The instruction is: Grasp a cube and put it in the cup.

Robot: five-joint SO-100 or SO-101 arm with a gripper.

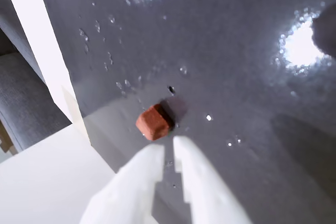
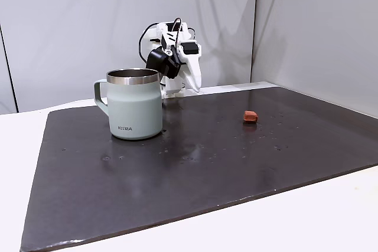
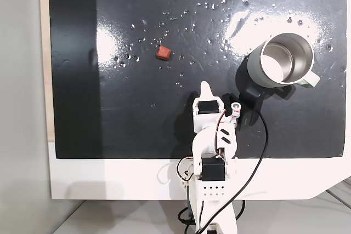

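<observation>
Your fingers [image 1: 167, 148] sit nearly pressed together, a thin gap between the tips, pinching nothing. In the wrist view the cube [image 1: 154, 121] lies on the dark surface [image 1: 236, 51] just beyond the tips, slightly left of the gap and not touching them. In the fixed view from above, the cup [image 3: 282, 61] stands upright, well right of the cube [image 3: 163, 52].
</observation>
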